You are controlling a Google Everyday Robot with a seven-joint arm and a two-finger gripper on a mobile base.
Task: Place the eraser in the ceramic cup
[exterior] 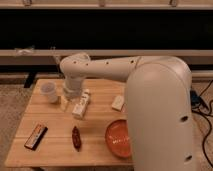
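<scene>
The robot's pincer [65, 102] hangs with fingers apart and empty over the back-left of the wooden table [55, 152], between the small white ceramic cup [49, 91] and a white bottle [81, 105]. The flat dark eraser with orange-tan edges [36, 136] lies near the front-left corner, bare wood around it.

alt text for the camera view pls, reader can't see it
A white robot arm reaches over a wooden table, its open gripper well above it, between the ceramic cup and a white bottle. The eraser lies at the table's front left corner, away from the gripper; an orange bowl sits front right.
</scene>
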